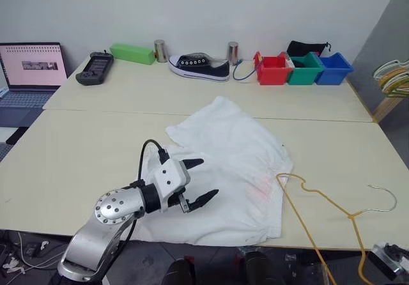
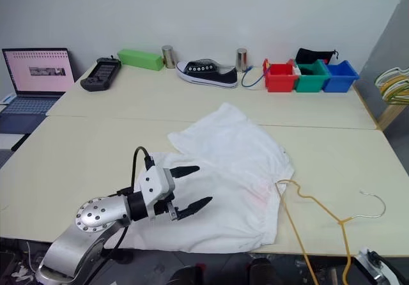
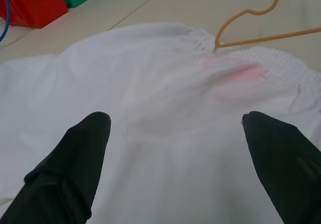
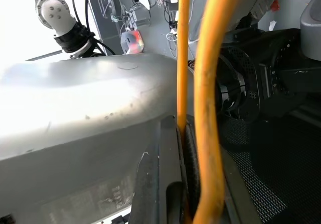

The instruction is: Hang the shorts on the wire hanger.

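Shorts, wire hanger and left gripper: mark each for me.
shorts (image 1: 233,151): left eye view, middle of the fabric.
wire hanger (image 1: 326,200): left eye view, its sloped shoulder wire.
left gripper (image 1: 203,180): left eye view, between its open fingertips.

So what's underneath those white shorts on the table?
The shorts lie flat on the cream table. One end of the wire hanger reaches the waistband edge; whether it goes under the fabric cannot be seen. Anything else beneath is covered.
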`<state>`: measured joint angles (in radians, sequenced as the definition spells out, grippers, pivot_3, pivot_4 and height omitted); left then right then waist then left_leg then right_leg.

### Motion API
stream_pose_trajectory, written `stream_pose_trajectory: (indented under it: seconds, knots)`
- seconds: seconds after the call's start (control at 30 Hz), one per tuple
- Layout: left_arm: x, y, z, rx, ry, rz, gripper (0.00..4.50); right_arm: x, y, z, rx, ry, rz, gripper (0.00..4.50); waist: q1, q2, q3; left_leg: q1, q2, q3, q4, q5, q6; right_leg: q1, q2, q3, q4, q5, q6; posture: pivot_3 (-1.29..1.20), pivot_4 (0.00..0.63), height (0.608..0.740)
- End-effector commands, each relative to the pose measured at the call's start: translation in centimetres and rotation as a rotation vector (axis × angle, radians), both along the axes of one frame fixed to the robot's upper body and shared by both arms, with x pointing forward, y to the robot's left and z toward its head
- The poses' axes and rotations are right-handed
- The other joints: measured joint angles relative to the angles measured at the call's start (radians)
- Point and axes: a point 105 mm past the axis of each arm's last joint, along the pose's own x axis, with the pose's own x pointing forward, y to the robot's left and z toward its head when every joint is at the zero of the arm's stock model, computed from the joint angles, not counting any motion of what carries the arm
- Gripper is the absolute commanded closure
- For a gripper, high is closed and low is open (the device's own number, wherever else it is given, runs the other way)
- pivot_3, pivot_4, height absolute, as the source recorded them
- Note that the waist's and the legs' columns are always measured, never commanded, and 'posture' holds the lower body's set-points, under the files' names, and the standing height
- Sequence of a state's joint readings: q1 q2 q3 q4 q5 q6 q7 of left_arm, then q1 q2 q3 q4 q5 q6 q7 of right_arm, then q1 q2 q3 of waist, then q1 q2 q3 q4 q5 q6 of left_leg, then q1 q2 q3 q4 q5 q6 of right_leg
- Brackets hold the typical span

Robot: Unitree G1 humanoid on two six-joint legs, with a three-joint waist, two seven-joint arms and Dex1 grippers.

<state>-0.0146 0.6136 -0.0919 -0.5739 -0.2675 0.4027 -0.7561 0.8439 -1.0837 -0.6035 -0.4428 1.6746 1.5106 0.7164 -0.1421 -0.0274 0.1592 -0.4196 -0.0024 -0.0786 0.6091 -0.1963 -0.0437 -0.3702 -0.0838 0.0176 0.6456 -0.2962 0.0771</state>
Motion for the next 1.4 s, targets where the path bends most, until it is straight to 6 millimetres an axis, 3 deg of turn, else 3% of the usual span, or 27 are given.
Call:
stream_pose_trajectory:
  seconds: [0.03,0.4,0.87,1.13,1.3,1.4]
  knots:
    - [-0.2,0.1,0.7,0.004,-0.040,-0.010,0.03,0.0,0.4,0.6,0.027,-0.008,-0.011,4.50,0.001,0.000,0.000,0.000,0.000,0.000,0.000,0.000,0.000,0.000,0.000,0.000,0.000,0.000,0.000,-0.35,0.146,0.740]
    - [-1.1,-0.3,0.3,-0.001,-0.011,-0.030,0.03,-1.5,-0.9,1.2,-0.027,0.054,-0.050,4.50,0.002,-0.003,0.024,-0.001,0.002,0.001,0.000,-0.001,-0.002,-0.002,-0.001,0.000,0.000,0.000,0.000,-0.37,0.192,0.740]
    - [-1.5,-0.4,0.0,-0.001,0.013,-0.044,0.03,-0.5,1.4,3.0,0.055,-0.008,-0.027,4.50,0.003,-0.004,0.051,-0.012,0.001,0.002,0.000,0.000,0.000,-0.006,0.000,0.000,0.000,0.000,-0.001,-0.38,0.224,0.740]
    - [-1.4,-0.3,0.1,0.007,0.006,-0.040,0.03,0.1,3.6,1.4,0.074,-0.051,-0.041,4.50,0.003,-0.004,0.052,-0.012,0.001,0.001,0.000,0.000,0.000,-0.006,0.000,0.000,0.000,0.000,0.000,-0.36,0.221,0.740]
    - [-1.4,-0.1,0.2,0.017,-0.003,-0.030,0.03,0.0,4.7,-0.1,0.072,-0.038,-0.119,4.50,0.004,-0.004,0.052,-0.012,0.001,0.001,0.000,0.000,0.000,-0.006,0.000,-0.001,0.001,0.000,0.000,-0.34,0.214,0.740]
    - [-1.5,-0.2,0.2,0.016,-0.004,-0.030,0.03,1.2,4.7,-1.1,0.070,-0.067,-0.204,4.50,0.005,-0.004,0.052,-0.012,0.001,0.001,0.000,0.000,0.000,-0.006,0.000,0.000,0.001,0.000,0.000,-0.34,0.211,0.740]
